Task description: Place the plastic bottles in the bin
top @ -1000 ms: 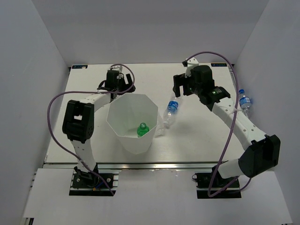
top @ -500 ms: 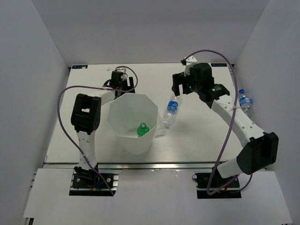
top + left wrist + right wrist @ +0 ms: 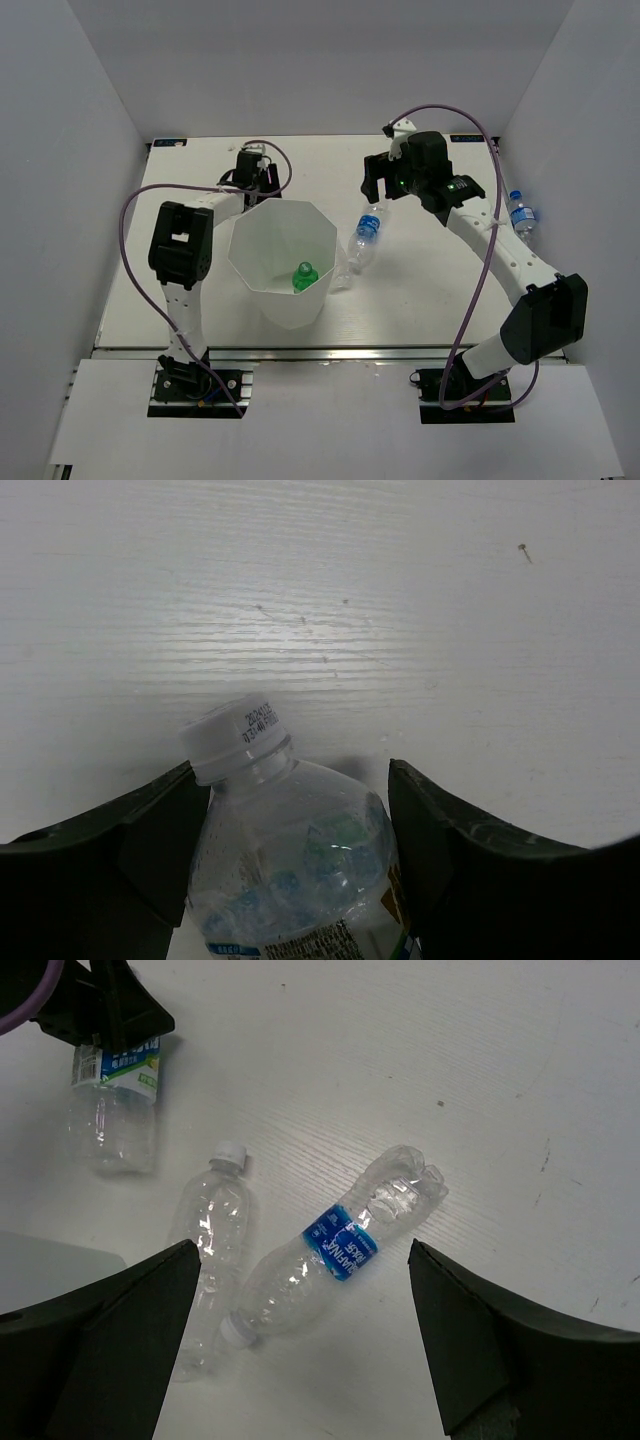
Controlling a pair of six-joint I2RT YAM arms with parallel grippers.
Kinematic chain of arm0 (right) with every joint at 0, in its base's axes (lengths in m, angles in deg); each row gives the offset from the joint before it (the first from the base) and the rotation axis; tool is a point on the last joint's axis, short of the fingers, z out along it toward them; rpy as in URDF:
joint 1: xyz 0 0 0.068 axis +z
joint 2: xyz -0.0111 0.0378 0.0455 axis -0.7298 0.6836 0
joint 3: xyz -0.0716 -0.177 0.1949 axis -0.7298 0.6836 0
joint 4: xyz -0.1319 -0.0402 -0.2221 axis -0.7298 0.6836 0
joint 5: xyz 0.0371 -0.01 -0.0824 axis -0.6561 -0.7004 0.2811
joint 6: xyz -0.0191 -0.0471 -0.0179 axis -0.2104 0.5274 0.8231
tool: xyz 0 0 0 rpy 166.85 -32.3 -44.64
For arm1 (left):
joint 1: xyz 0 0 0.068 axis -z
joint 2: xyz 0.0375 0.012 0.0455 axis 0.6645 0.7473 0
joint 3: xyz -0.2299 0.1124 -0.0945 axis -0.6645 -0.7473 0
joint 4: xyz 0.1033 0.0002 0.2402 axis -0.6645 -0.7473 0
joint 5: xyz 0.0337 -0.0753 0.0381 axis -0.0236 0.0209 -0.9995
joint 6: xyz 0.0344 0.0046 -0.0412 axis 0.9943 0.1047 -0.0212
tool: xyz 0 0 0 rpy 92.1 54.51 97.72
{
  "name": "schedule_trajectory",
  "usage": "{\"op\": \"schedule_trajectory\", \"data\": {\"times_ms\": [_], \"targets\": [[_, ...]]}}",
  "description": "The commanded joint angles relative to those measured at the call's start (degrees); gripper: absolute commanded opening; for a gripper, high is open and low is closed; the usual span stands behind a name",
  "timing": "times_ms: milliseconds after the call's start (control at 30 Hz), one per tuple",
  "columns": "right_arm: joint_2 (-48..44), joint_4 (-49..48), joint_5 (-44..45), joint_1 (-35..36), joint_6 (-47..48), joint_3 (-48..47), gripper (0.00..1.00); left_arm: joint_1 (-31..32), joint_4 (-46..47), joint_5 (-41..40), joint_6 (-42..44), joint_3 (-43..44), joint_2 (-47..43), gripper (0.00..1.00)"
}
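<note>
A clear bottle with a white cap lies on the table behind the bin, and my left gripper is shut on it, a finger against each side. The same bottle shows at the top left of the right wrist view. My right gripper hovers open above a clear bottle with a blue label, which lies on its side. A second clear bottle lies just left of it, against the bin. The green bottle stands inside the bin.
Another blue-labelled bottle lies at the table's right edge, by the side wall. White walls enclose the table on the left, right and back. Purple cables loop over both arms.
My left gripper's jaws have come in against the clear bottle behind the bin. The right gripper has shifted slightly left over the blue-labelled bottle, still open.
</note>
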Motion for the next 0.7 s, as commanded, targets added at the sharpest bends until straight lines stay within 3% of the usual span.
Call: {"op": "schedule_trajectory", "data": {"times_ms": [0, 100, 367, 500, 667], "targets": [[-1.4, -2.0, -1.4, -0.3, -0.1, -1.3, 0.89, -0.3, -2.4, -6.3, -0.8, -0.7, -7.2, 0.09], [-3.0, -3.1, -2.0, -0.3, 0.7, -0.2, 0.89, -1.5, -4.6, -10.9, -4.5, 0.3, -12.6, 0.0], [-9.8, -12.7, -3.5, -0.3, -0.2, 8.7, 0.89, -4.6, -16.3, -20.3, -8.9, 11.3, -25.7, 0.0], [-11.8, -14.3, -4.2, -0.4, -0.4, 11.3, 0.89, -4.5, -11.8, -5.7, -10.2, 8.0, -38.5, 0.0], [-13.7, -15.9, -2.9, -1.4, -1.9, 15.8, 0.89, 0.4, -1.8, 11.1, -12.7, -6.4, -51.8, 0.0]]}}
